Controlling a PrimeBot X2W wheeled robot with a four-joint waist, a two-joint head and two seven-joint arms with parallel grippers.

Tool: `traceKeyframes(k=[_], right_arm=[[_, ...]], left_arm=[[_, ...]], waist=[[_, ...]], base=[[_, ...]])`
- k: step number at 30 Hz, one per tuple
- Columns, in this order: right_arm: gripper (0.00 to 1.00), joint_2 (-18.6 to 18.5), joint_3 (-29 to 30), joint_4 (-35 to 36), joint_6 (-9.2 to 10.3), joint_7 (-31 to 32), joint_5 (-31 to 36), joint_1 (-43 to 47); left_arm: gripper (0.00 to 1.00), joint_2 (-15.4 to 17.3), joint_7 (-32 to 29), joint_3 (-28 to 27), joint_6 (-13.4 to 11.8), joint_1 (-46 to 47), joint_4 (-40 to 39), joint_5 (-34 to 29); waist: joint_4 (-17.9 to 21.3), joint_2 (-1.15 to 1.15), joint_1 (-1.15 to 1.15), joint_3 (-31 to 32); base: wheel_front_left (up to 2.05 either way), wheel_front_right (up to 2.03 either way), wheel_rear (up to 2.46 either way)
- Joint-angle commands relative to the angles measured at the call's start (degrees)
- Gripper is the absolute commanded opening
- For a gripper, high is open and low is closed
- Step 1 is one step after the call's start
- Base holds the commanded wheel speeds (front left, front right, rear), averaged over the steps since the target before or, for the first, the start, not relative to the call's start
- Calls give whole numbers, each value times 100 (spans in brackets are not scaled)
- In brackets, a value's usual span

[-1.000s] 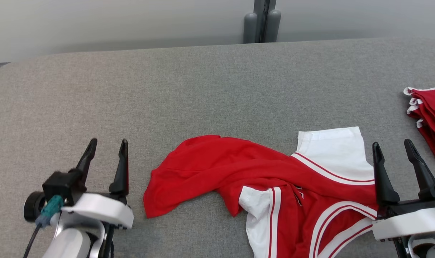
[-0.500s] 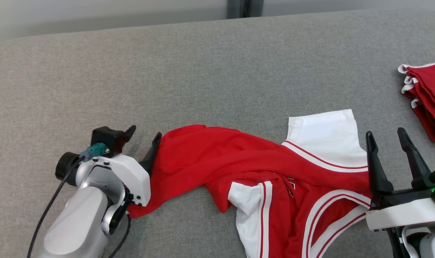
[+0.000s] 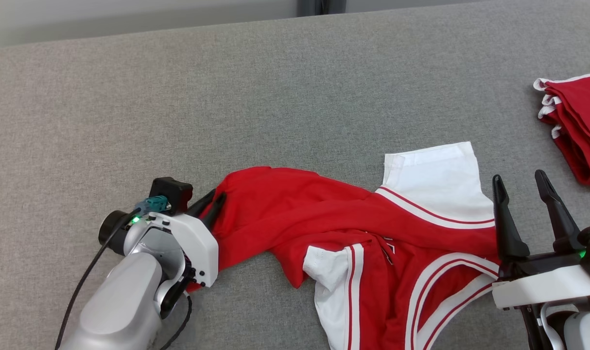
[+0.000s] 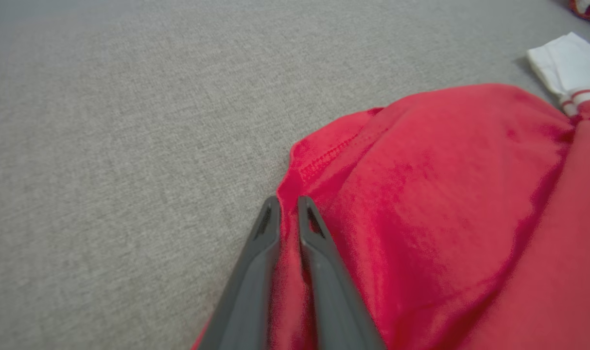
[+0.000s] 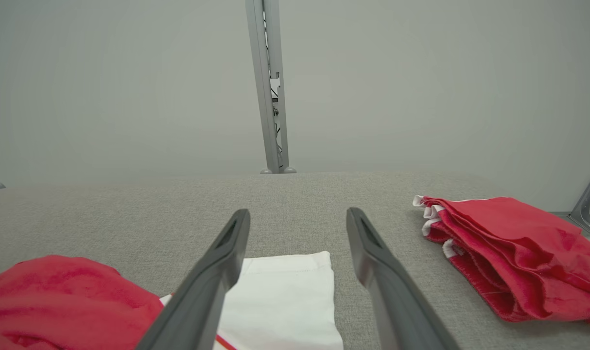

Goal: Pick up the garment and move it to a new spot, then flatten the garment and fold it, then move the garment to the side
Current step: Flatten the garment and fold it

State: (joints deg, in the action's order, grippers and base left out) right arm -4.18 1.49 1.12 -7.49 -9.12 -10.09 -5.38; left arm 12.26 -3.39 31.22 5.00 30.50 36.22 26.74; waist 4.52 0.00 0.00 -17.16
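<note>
The left gripper [image 4: 287, 206] clamps the hem of the red-and-white garment [image 3: 324, 214], with cloth seemingly pinched between its nearly touching fingers. The rest sprawls to its right across the grey table [image 3: 275, 87]. The right gripper [image 3: 517, 178] stands spread apart, the white sleeve [image 3: 436, 180] just ahead of it.

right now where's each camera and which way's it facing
Head view: on the head, facing forward and down at the garment on the table; left gripper and right gripper show.
Left wrist view: on the left wrist, along its jaws, pinched on the garment.
Right wrist view: on the right wrist, across the table toward the wall; open jaws show.
Shared: head and right wrist views both show the folded red pile.
</note>
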Motion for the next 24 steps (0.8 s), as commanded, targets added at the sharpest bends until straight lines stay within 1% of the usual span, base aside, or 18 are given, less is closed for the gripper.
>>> traceKeyframes(k=[1,5,10,19,23,24], right_arm=[[100,-12,6,-16,-1,-57,-1,-61],[100,-8,30,-27,-1,-83,-7,-39],[100,-2,94,-13,-1,-100,-1,26],[100,-23,89,25,-1,-60,28,8],[100,-48,67,27,-1,-47,3,-68],[100,-54,54,18,-1,-45,-5,-88]], left_arm=[[0,15,49,-31,30,25,67,76],[0,31,407,-267,-44,16,-139,239],[0,140,739,-645,-267,-235,-587,498],[0,455,816,-1294,-771,-942,-1400,940],[0,427,778,-1361,-743,-1054,-1424,1098],[80,387,802,-1369,-742,-1059,-1399,1131]], waist=[[7,0,0,8],[1,0,0,19],[-56,0,0,22],[-176,0,0,-21],[-184,0,0,-88],[-175,0,0,-99]], base=[[0,0,0],[0,0,0],[0,0,0],[0,0,0],[0,0,0],[0,0,0]])
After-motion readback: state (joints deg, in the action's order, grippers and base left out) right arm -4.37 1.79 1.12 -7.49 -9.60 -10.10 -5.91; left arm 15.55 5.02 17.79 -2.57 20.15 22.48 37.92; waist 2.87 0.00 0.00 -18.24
